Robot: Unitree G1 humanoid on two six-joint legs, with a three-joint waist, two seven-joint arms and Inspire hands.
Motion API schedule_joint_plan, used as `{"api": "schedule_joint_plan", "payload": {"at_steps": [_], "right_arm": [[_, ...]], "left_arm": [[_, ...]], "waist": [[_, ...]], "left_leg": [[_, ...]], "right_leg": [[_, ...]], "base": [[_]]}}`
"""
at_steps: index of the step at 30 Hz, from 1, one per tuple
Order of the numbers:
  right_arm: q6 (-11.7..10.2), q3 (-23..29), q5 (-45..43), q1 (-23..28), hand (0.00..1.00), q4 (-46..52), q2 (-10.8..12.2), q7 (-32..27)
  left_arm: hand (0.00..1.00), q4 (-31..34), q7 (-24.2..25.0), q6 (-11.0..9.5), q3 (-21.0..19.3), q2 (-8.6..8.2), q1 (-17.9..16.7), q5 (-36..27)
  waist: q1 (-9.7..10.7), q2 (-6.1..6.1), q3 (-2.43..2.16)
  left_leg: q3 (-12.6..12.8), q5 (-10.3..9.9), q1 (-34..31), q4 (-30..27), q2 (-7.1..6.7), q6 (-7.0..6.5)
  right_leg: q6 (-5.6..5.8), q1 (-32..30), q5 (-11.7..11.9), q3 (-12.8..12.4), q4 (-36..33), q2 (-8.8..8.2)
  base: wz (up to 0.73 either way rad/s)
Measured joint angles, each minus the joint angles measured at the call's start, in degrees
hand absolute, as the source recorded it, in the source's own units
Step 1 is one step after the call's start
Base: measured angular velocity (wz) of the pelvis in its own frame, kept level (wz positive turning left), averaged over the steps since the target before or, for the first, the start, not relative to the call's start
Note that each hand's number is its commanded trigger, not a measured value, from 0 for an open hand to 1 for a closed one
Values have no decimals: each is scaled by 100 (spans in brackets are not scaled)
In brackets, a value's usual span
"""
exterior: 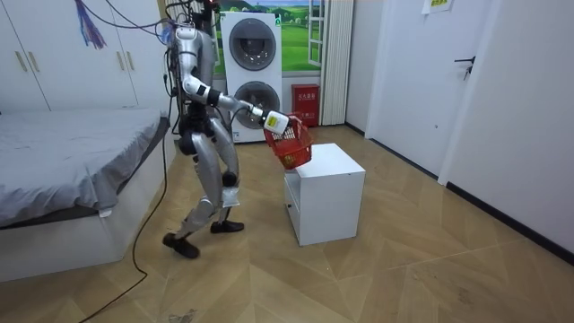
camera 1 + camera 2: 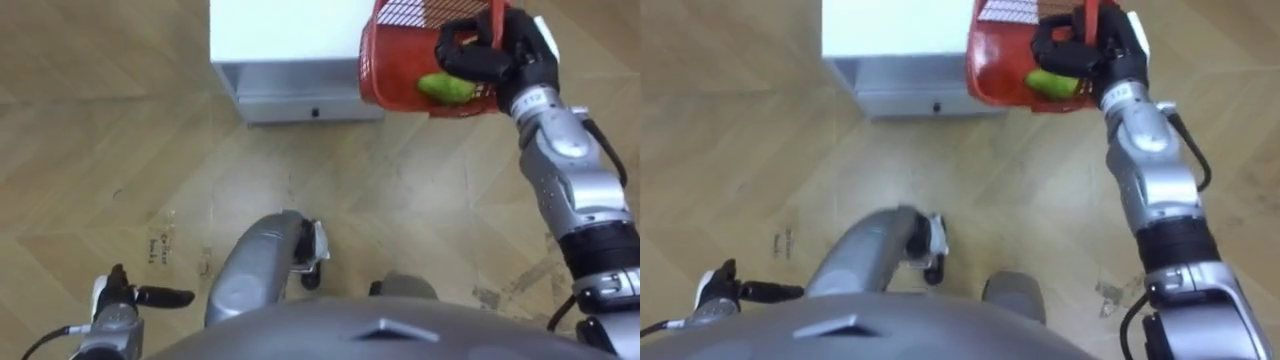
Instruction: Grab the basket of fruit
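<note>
Left hand (image 2: pixel 125 297) idles loose; my right hand (image 2: pixel 505 65) grips fruit basket (image 2: pixel 395 60) by handle, lift step; nxt: level it, clear worktop (image 2: pixel 280 30).

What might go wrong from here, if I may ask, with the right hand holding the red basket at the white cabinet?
The red basket hangs tilted from the right hand, curled round its handle, so the green fruit could roll out. Its bottom sits close to the white cabinet corner; a swing might clip it. The arm is stretched far out, which may strain the hold. The left hand idles low.
</note>
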State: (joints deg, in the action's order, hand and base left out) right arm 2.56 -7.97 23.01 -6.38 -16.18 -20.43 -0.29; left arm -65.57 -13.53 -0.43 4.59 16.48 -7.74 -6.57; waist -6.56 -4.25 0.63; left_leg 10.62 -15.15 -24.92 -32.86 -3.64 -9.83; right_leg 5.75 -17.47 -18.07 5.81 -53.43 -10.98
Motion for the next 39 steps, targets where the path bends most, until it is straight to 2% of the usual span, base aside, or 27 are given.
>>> {"api": "schedule_joint_plan", "payload": {"at_steps": [1,2,3,4,5,7,9,12,18,21,24,27,31,35,37,39], "right_arm": [[0,-1,-12,0,100,39,1,39],[1,0,-13,1,100,84,1,38],[1,0,-16,-2,100,166,1,33],[1,0,-16,-5,100,207,1,17],[2,0,-43,-5,100,326,-1,-23],[1,1,-41,-15,100,482,4,-28],[8,1,-33,-13,100,576,30,-18],[7,1,-84,-27,100,875,53,-19],[8,0,-284,-41,100,1203,57,-37],[8,0,-337,-43,100,1275,57,-37],[8,1,-326,-44,100,1287,56,-19],[14,1,-329,-47,100,1287,56,102],[127,-18,-334,-45,100,1293,105,316],[130,-22,-285,-56,100,1273,212,409],[137,-44,-294,-42,100,1260,280,424],[263,-95,-339,-41,100,1226,387,451]], "left_arm": [[0,62,-1,6,-18,-1,-1,1],[0,109,-2,20,-20,-4,-7,-2],[0,195,-4,41,-18,-22,-32,-1],[0,276,-5,68,-19,-34,-50,-1],[0,471,-8,165,-22,-60,-103,6],[0,691,-19,262,-163,-82,-102,108],[0,730,-75,281,-304,-139,-136,244],[0,725,-105,317,-433,-231,-260,539],[0,627,-93,511,-462,-310,-336,737],[0,586,-28,547,-507,-388,-359,745],[0,595,89,547,-678,-488,-412,840],[0,619,179,603,-679,-503,-503,973],[0,591,303,680,-676,-498,-527,1005],[0,515,370,699,-674,-498,-532,1112],[0,410,436,728,-673,-499,-508,1102],[0,395,444,752,-658,-509,-517,1062]], "waist": [[-32,3,-5],[-29,1,-6],[-31,-32,-16],[-38,-38,-18],[-50,-44,-46],[-60,-42,-50],[-154,-41,-49],[-169,-43,-48],[-187,-57,-36],[-193,-39,-10],[-212,-49,-3],[-245,-55,-6],[-343,-63,-8],[-374,-79,-4],[-358,-84,-4],[-331,-63,10]], "left_leg": [[7,45,232,208,63,51],[-2,67,324,290,79,76],[-2,106,485,439,81,116],[-2,115,544,481,82,131],[-19,146,616,581,99,182],[-132,304,752,892,140,274],[-137,365,921,1074,184,336],[-191,438,1128,1311,189,420],[-347,527,1333,1438,216,550],[-420,545,1454,1485,214,579],[-459,567,1470,1539,214,610],[-462,569,1467,1572,227,614],[-462,569,1512,1563,225,614],[-507,553,1552,1533,186,594],[-463,504,1553,1519,179,554],[-473,446,1582,1491,113,481]], "right_leg": [[-11,14,-47,147,678,43],[-11,59,-47,241,1039,49],[-28,209,3,374,1816,72],[-67,291,43,413,2136,112],[-121,477,70,539,2515,165],[-202,729,285,688,2996,304],[-250,941,392,722,3284,350],[-298,1171,430,844,3503,411],[-374,1497,473,949,3814,515],[-394,1656,483,1014,3896,541],[-402,1666,486,1023,3904,556],[-418,1664,495,1016,3896,578],[-425,1700,499,1027,3887,561],[-411,1728,488,1140,3799,500],[-352,1616,423,1143,3490,430],[-280,1280,349,1097,2608,224]], "base": [[-26],[-16],[-4],[-4],[0],[11],[2],[8],[13],[11],[4],[0],[0],[5],[-2],[7]]}}
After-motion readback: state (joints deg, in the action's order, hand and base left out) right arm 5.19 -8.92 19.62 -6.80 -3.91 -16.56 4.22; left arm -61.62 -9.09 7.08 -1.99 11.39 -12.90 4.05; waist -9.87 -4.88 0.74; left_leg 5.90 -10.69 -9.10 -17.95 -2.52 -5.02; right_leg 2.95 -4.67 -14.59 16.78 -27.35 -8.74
